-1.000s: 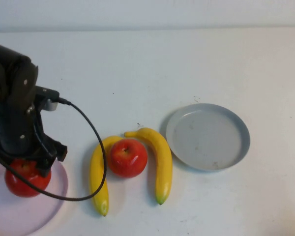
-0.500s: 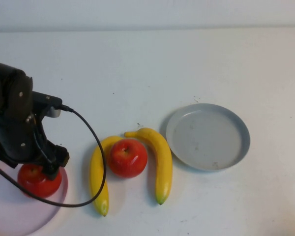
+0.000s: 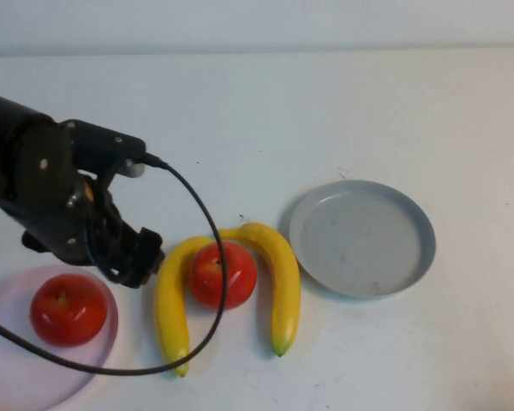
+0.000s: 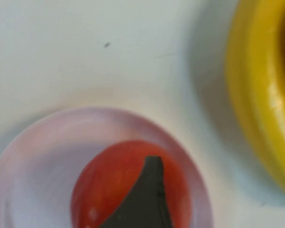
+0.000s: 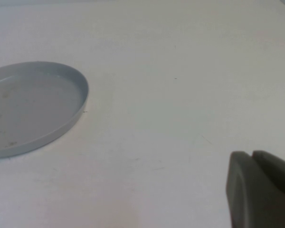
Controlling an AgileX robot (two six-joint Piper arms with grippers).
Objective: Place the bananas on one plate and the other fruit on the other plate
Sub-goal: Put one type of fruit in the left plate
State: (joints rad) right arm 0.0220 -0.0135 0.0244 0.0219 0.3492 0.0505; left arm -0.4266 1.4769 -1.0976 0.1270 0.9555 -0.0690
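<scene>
One red apple (image 3: 68,308) lies on the pale pink plate (image 3: 17,377) at the front left; it also shows in the left wrist view (image 4: 109,185). My left gripper (image 3: 135,257) is open and empty, raised between that plate and the bananas, with one finger (image 4: 149,190) showing over the apple. The second apple (image 3: 223,274) sits between two yellow bananas (image 3: 170,304) (image 3: 279,274) that arch around it. The grey-blue plate (image 3: 362,238) is empty on the right. My right gripper (image 5: 256,194) is shut and empty, raised over bare table beside the grey-blue plate (image 5: 28,109).
A black cable (image 3: 207,257) from the left arm loops over the left banana and the second apple. The white table (image 3: 325,111) stretches behind the fruit.
My left gripper let go of the apple on the pink plate, rose and moved right toward the bananas. The apple stays on the plate.
</scene>
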